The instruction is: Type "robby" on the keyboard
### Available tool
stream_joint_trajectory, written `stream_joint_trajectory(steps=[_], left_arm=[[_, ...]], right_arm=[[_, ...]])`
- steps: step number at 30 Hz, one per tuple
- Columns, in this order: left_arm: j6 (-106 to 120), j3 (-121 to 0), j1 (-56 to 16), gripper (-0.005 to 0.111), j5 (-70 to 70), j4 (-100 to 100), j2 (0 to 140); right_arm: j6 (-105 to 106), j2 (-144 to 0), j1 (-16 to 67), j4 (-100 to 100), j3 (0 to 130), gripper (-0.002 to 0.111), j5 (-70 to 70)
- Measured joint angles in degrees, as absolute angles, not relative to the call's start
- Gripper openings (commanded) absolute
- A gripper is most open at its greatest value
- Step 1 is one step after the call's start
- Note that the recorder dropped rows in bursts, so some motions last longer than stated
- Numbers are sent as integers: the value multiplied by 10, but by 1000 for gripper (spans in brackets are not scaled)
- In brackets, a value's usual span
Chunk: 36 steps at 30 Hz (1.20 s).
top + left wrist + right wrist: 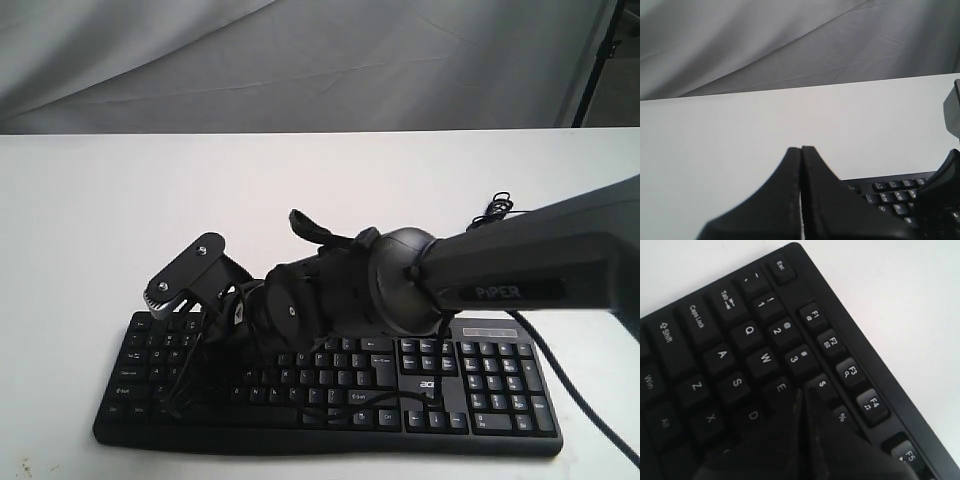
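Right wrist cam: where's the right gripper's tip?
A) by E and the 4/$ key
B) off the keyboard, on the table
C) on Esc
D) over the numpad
A: the right gripper, jaws shut, has its tip between the E key and the 4/$ key of the keyboard. Whether it is pressing anything cannot be told.

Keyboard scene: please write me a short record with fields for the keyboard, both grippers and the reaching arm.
keyboard: black, full-size, lying on the white table
right gripper: shut, tip between the E key and the 4 key
key contact: cannot tell
left gripper: shut, seen against bare table, keyboard corner beside it
right arm: reaches across the keyboard from the right
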State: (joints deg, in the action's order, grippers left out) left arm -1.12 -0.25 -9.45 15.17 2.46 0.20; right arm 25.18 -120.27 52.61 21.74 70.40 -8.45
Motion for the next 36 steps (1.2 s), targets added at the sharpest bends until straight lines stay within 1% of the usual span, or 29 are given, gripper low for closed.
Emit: stream_joint_trajectory(steps=[5, 8, 12, 15, 21, 36], left_arm=[[-11, -2, -95, 0, 152, 25, 2], [-11, -2, -95, 0, 152, 25, 2], [-11, -2, -95, 0, 152, 25, 2], [-11, -2, -95, 0, 152, 25, 2], [-11, -2, -95, 0, 152, 25, 2], [-11, -2, -95, 0, 152, 25, 2]], right_arm=[[252, -1200, 526, 214, 704, 0, -85], [252, -1166, 519, 211, 697, 0, -99], [240, -1084, 490, 211, 620, 0, -103], [239, -1053, 477, 212, 565, 0, -103], [239, -1051, 462, 219, 528, 0, -77], [239, -1065, 463, 220, 524, 0, -73]])
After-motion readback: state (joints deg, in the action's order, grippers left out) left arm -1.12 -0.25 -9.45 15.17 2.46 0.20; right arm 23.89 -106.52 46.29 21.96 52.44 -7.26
